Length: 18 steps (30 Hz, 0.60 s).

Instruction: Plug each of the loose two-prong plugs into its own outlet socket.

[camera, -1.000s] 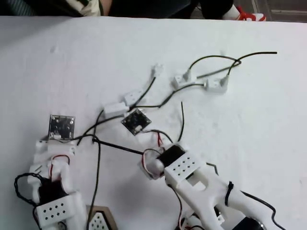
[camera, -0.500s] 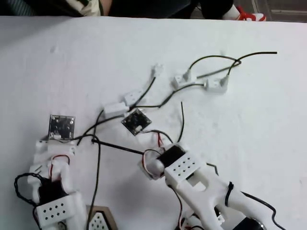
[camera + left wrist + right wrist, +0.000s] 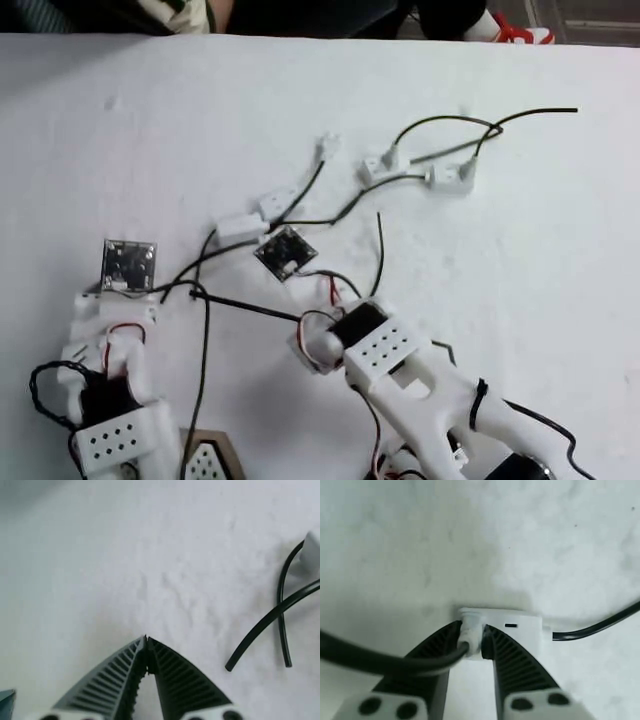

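**Right gripper clamped on a plug at near-centre; left gripper closed, empty**

Near edge, high view: left arm (image 3: pixel 112 400) sits at the near-left corner. The right arm (image 3: pixel 420 390) comes in from the near right, its head over the near-centre of the white table (image 3: pixel 540 300). A brown wedge piece (image 3: pixel 205 462) lies at the near edge between the 2 arms.

Left gripper (image 3: pixel 146 647): jaws clenched tip to tip with nothing between them, low over bare table. A loose cable end (image 3: pixel 231 666) lies near it, apart.

Right gripper (image 3: pixel 472 636): jaws grasping a small white plug (image 3: pixel 470 632), 1 finger on each side. The plug butts against a white socket block (image 3: pixel 517 627) lying flat on the table. Cannot tell whether it is fully seated. A thin black lead (image 3: pixel 595 626) leaves the block's other end. A thick black cable (image 3: pixel 370 661) crosses 1 finger.

Mid-table: a grey square plate (image 3: pixel 128 265) lies just beyond the left arm. A black square board (image 3: pixel 284 252) lies just beyond the right arm's head. Beyond the board, a long white connector (image 3: pixel 240 226) and a short white connector (image 3: pixel 275 205) lie side by side on black leads.

Far: a lone white connector (image 3: pixel 328 145) ends 1 lead. To its right are a square white connector (image 3: pixel 375 165) and an end white connector (image 3: pixel 450 177), near each other, each on a looping lead.
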Motion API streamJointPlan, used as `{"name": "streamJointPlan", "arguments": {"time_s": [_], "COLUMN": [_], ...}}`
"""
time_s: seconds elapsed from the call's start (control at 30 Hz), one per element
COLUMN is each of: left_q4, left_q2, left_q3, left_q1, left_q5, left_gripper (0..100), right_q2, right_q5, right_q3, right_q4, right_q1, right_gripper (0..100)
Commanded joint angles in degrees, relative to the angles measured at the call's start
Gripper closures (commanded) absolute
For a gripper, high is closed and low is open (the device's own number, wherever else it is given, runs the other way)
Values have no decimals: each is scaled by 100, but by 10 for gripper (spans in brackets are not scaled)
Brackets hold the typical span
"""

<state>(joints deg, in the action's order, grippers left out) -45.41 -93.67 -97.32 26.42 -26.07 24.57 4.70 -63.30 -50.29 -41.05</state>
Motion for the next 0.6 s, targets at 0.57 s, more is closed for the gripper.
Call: {"name": "streamJointPlan", "arguments": {"time_s": [0.57], "left_q4": [123], "left_q2": [-48], "left_q3": [26], "left_q1": [-4], "left_q5": [-35], "left_gripper": [977], "right_q2": [-347], "right_q5": [905], "right_q3": [3042], "right_q4": [-198], "right_q1": [2677], "right_gripper": [981]}}
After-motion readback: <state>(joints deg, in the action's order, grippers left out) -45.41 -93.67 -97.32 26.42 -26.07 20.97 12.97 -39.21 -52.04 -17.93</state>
